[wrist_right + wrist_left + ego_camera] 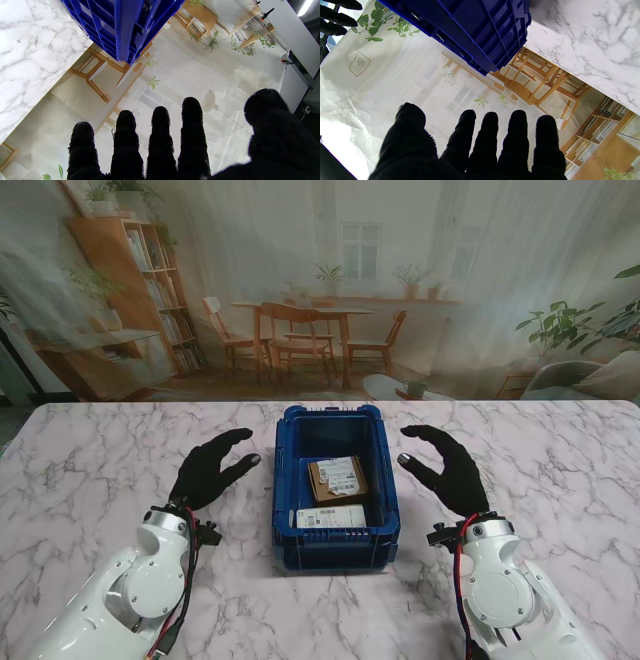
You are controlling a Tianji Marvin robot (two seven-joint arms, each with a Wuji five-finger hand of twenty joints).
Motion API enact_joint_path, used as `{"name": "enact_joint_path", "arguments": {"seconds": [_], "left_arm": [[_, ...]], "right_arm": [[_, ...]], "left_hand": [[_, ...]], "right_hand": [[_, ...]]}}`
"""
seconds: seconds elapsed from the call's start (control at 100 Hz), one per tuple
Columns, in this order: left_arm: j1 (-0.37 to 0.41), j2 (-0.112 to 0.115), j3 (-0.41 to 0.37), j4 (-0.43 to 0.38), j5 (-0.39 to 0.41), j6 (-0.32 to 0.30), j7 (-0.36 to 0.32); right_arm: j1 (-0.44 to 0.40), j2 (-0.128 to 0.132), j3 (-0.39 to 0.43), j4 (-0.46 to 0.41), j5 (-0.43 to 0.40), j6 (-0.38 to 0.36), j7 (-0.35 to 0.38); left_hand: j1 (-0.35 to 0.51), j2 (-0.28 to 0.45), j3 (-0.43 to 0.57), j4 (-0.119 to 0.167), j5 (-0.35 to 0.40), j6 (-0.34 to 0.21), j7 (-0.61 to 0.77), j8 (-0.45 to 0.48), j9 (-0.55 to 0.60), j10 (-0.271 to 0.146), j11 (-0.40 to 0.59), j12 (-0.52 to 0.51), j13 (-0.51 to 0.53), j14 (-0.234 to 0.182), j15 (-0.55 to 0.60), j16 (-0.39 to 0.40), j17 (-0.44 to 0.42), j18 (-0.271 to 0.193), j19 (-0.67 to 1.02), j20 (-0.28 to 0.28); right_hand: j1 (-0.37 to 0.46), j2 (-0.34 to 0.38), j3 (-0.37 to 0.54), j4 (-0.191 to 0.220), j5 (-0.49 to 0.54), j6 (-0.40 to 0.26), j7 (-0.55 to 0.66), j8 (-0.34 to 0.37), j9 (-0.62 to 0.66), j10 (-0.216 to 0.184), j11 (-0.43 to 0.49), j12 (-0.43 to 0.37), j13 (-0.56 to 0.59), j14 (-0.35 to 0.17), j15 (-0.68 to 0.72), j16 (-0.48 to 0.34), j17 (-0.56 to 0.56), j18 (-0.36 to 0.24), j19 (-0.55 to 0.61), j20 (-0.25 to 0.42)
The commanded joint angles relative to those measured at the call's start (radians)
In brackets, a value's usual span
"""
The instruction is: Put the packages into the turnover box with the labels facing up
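My fingers are spreading wide on both sides and gripping nothing: the left wrist view is showing the black-gloved fingertips [492,120] fanned against the printed backdrop, and the right wrist view is showing the same, with its fingertips [160,115] apart and bare. I am holding the black-gloved left hand [208,468] just to the left of the deep blue ribbed plastic turnover box [291,535] and the black-gloved right hand [447,467] just to its right, palms turned inward toward its walls but apart from them. I judge this as a resting flank, keeping both hands out of the box's opening.

Inside the box, a brown cardboard package with a white label [337,478] is lying tilted, label up, and a flat white labelled package [331,518] is sitting nearer to me against the front wall, its print also facing up. I am seeing no other package on the white marble-patterned table [90,470], so I am reading the task as finished or nearly so; whether anything is hiding beyond the box I cannot tell.
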Motion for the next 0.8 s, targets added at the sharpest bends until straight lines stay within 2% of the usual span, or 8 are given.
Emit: {"name": "enact_joint_path", "arguments": {"seconds": [0.0, 0.13, 0.47, 0.79], "left_arm": [[0.008, 0.002, -0.010, -0.011, 0.004, -0.007, -0.020], [0.024, 0.008, -0.034, -0.030, 0.025, -0.030, -0.033], [0.008, 0.009, -0.051, -0.015, 0.030, -0.017, -0.033], [0.039, 0.010, -0.074, -0.046, 0.048, -0.030, -0.025]], "right_arm": [[0.008, 0.000, -0.006, 0.008, 0.018, 0.015, 0.017], [0.023, -0.001, -0.011, 0.017, -0.003, 0.029, 0.003], [0.024, 0.000, 0.007, 0.020, -0.009, 0.015, -0.001], [-0.001, 0.001, 0.010, -0.011, 0.003, 0.020, 0.010]], "left_hand": [[0.015, 0.036, 0.010, 0.020, 0.016, 0.002, 0.012, 0.006, 0.020, -0.018, 0.014, 0.011, 0.014, -0.007, 0.015, 0.017, -0.016, 0.012, -0.008, 0.013], [0.010, 0.034, 0.008, 0.019, 0.015, 0.005, 0.010, 0.005, 0.011, -0.010, 0.008, 0.011, 0.010, -0.005, 0.011, 0.019, -0.014, 0.013, -0.006, 0.017], [0.011, 0.035, 0.008, 0.017, 0.013, 0.011, 0.001, 0.000, 0.010, -0.001, -0.006, 0.008, -0.001, 0.006, 0.006, 0.021, -0.023, 0.017, -0.013, 0.018], [0.011, 0.035, 0.008, 0.017, 0.014, 0.011, -0.001, 0.000, 0.016, -0.001, -0.010, 0.011, 0.001, 0.008, 0.006, 0.022, -0.020, 0.018, -0.014, 0.022]], "right_hand": [[0.004, 0.035, -0.017, 0.020, -0.015, 0.006, -0.016, -0.026, 0.001, -0.004, -0.018, -0.008, -0.016, -0.027, -0.050, -0.015, -0.004, -0.034, -0.026, 0.008], [0.006, 0.036, -0.017, 0.021, -0.014, 0.013, -0.016, -0.026, 0.003, 0.003, -0.014, -0.005, -0.011, -0.023, -0.049, -0.012, -0.006, -0.030, -0.030, 0.012], [0.006, 0.037, -0.012, 0.022, -0.014, 0.018, -0.021, -0.027, -0.001, 0.012, -0.015, -0.005, -0.013, -0.021, -0.051, -0.010, -0.013, -0.031, -0.039, 0.020], [0.010, 0.037, -0.008, 0.022, -0.015, 0.022, -0.027, -0.027, -0.002, 0.014, -0.017, -0.006, -0.015, -0.021, -0.053, -0.009, -0.013, -0.029, -0.044, 0.026]]}}
